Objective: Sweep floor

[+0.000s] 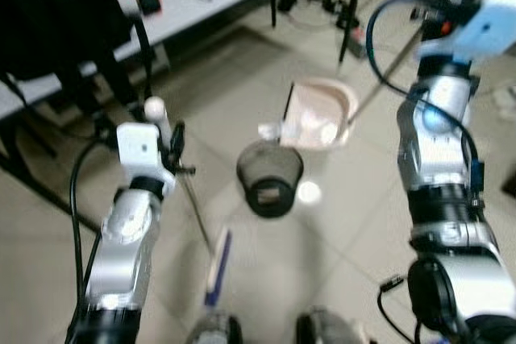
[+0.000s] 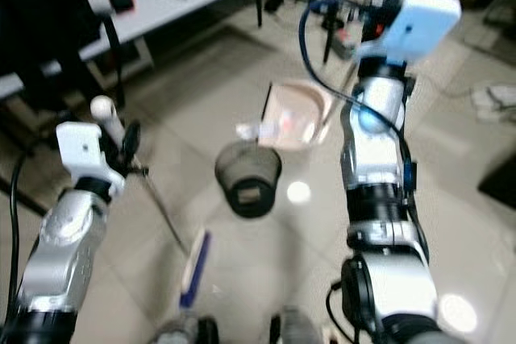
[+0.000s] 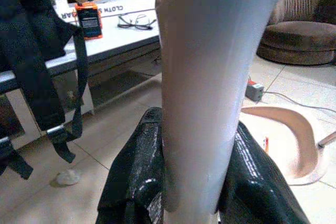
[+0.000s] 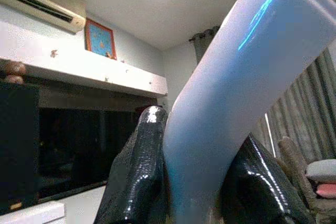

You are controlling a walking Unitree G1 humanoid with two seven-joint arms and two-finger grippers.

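Sweep looks mid-way, not finished. Left gripper [image 3: 194, 182] has its black fingers [image 3: 134, 182] pinching the pale broom handle [image 3: 210, 77], handle squeezed tight between both pads; from the fingers the thin shaft runs down to the blue broom head [image 1: 218, 263], which sits on the tile floor [image 1: 339, 255] below and back from the fingers, toward the robot's base. Right gripper [image 4: 197, 182] has its fingers [image 4: 136, 171] clamped on the light-blue dustpan handle [image 4: 231, 77]; the long rod drops from there to the pink dustpan [image 1: 322, 114], well beyond the fingertips, held up off the floor, tipped at the bin's rim. Some whitish scraps [image 1: 310, 126] already lie in the pan, one white piece [image 1: 268, 130] at its lip, so part of the litter seems collected. A dark mesh bin [image 1: 270, 175] stands between broom head and pan. Left to do, judging by this: let the litter finish falling from the tipped pan into the bin. Blur hides any finer dust on the tiles.
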